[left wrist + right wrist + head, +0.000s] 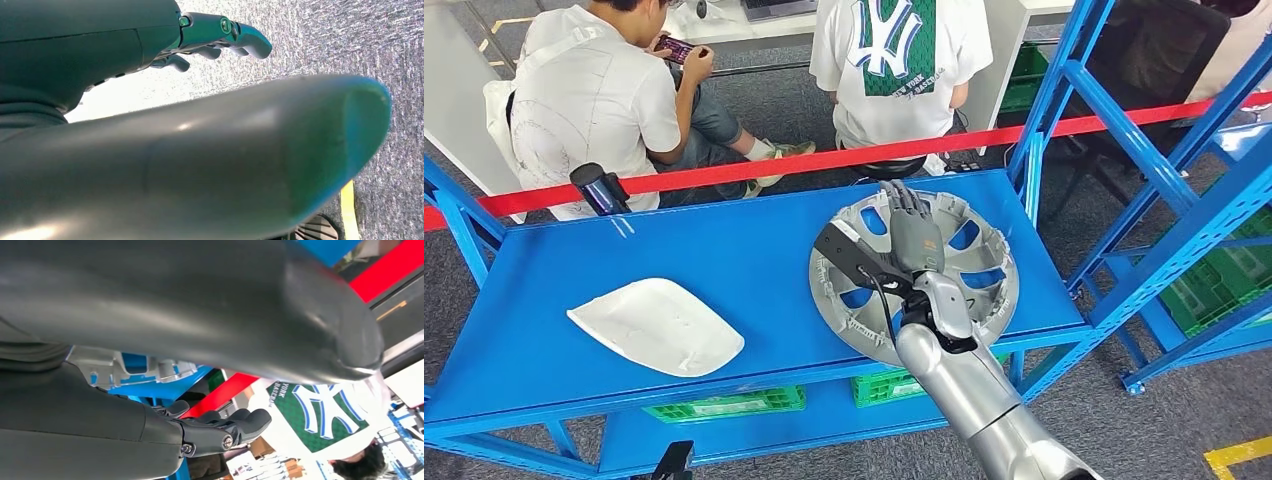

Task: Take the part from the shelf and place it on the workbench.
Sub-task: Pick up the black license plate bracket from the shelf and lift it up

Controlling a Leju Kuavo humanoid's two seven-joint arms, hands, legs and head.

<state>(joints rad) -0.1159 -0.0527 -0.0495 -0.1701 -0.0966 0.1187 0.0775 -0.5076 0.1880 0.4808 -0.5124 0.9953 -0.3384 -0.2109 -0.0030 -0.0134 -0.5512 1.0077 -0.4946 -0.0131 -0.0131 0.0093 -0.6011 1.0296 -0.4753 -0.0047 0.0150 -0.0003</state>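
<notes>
Nearest me, the right hand (911, 238) lies flat over the wheel cover (979, 275), fingers straight and gripping nothing. Left hand (220, 35) hangs loose over the floor. That cover sits on the blue shelf (744, 240), so the pickup is just starting; next, fingers must hook its rim. Beyond, people sit.

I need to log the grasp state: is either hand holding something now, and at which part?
The right hand lies over the middle of the silver wheel cover on the blue shelf; it holds nothing yet. The left hand holds nothing.
</notes>
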